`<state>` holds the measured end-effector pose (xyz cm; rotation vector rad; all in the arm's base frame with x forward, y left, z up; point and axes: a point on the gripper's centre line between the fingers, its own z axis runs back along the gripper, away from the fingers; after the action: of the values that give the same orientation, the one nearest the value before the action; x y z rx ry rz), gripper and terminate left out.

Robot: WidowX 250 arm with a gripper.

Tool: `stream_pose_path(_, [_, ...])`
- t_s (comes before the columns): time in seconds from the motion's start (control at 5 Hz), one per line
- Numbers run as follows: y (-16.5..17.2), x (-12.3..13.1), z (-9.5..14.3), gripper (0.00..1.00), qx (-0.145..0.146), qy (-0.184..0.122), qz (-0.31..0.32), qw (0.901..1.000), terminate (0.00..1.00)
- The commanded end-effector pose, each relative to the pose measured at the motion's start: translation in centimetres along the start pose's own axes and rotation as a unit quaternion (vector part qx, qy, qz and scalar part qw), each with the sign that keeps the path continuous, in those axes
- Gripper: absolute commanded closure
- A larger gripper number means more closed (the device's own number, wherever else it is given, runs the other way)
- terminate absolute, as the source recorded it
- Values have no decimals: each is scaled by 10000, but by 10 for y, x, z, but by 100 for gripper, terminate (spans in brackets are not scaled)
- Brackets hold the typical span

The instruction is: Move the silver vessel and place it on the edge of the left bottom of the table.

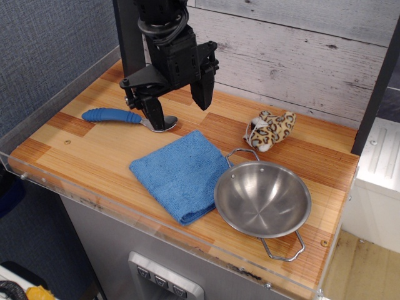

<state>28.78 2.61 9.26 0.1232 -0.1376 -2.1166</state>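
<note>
A: Where does the silver vessel [262, 200] sit?

B: In the lower right of the frame, upright on the tabletop [81, 150], near the front edge with the clear rim. One wire handle points toward the back, the other toward the front corner. Its left rim touches or slightly overlaps the blue cloth [181, 174].

A: And the cloth?

B: Folded flat, turned like a diamond, in the lower middle of the frame, between the bowl and the spoon.

A: What about the claw [178, 107]?

B: It hangs in the upper middle of the frame, black, with its two fingers spread apart and nothing between them. The left finger comes down right at the bowl of the blue-handled spoon [128, 118]; I cannot tell whether it touches. The right finger hangs over bare wood.

A: How does the spoon lie?

B: Flat, handle pointing to the left of the frame, metal end to the right, under the claw.

A: Anything else?

B: A small leopard-spotted plush toy [270, 130] in the right middle, behind the bowl and apart from it. The claw is well apart from the vessel.
</note>
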Motion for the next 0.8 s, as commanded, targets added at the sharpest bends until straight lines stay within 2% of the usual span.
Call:
stream_pose_path(0.0, [0, 0, 0, 0, 0, 0, 0, 10000, 0])
stream_pose_path(0.2, [4, 15, 0, 0, 290, -159, -224, 9992, 0])
stream_pose_path(0.4, [6, 27, 2, 0, 323, -136, -657, 9972, 0])
stream_pose_path(0.6, [4, 45, -4, 0, 485, -223, -1242, 9908, 0])
